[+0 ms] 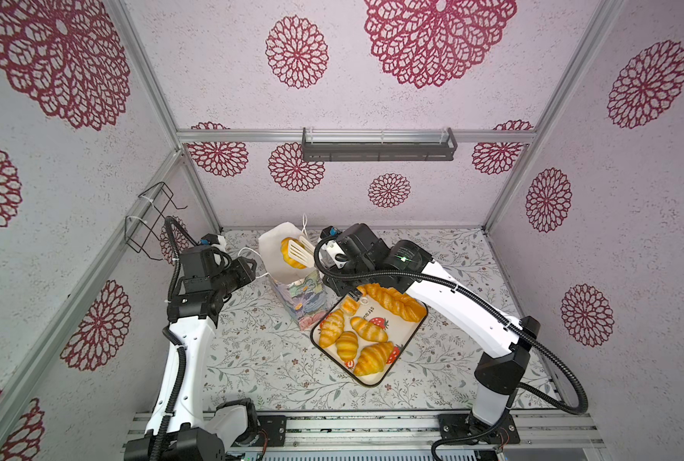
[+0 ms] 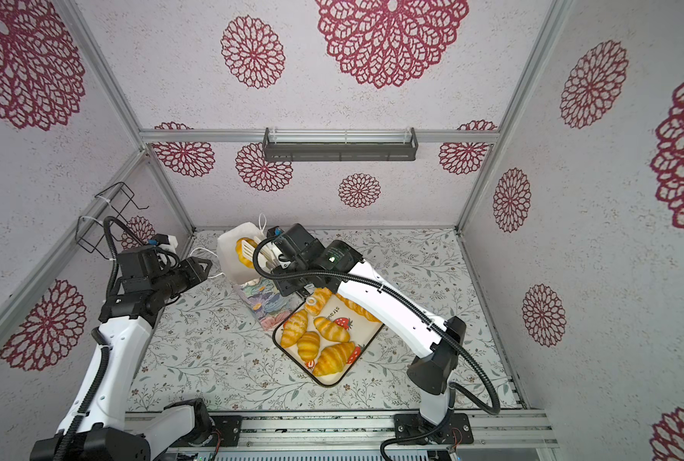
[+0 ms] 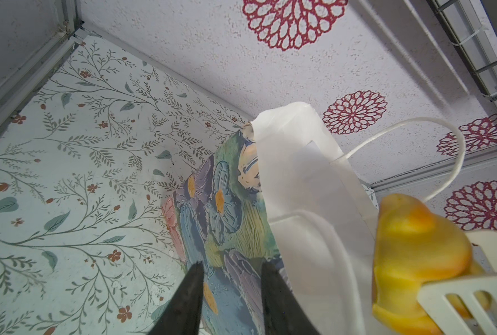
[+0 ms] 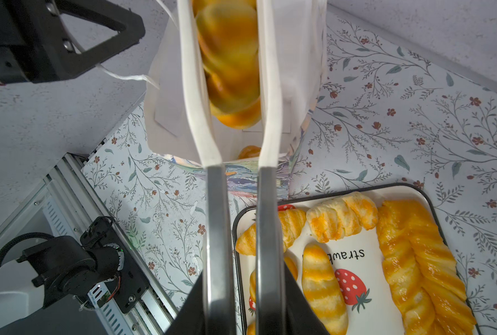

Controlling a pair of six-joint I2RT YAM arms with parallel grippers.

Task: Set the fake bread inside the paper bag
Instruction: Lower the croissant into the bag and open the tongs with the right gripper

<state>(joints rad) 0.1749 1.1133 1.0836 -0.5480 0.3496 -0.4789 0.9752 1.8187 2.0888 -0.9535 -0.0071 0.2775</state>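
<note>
Mid-drop, by the look. Pinches tongs (image 1: 302,249) between right fingers (image 4: 189,316); clamps one fake bread (image 1: 289,252) in them at paper bag (image 1: 270,249) mouth, 11 o'clock of tray (image 1: 373,385) on bench (image 1: 252,359). Shows left fingers (image 3: 189,295) spread at bag's 9 o'clock, by cord handle (image 4: 125,77). Next likely needs tongs eased apart squarely over opening.

Glossy golden-orange toy croissant (image 1: 287,251) clamped between white slotted tongs (image 1: 302,250) at their tips; tall flower-print paper bag (image 1: 270,251) stands open just beneath; remaining striped pastries (image 1: 368,329) lie back by the handles.

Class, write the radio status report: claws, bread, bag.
Left claw open beside bag. Right claw shut on tongs. Tongs hold bread at bag mouth. Nothing blocking.
</note>
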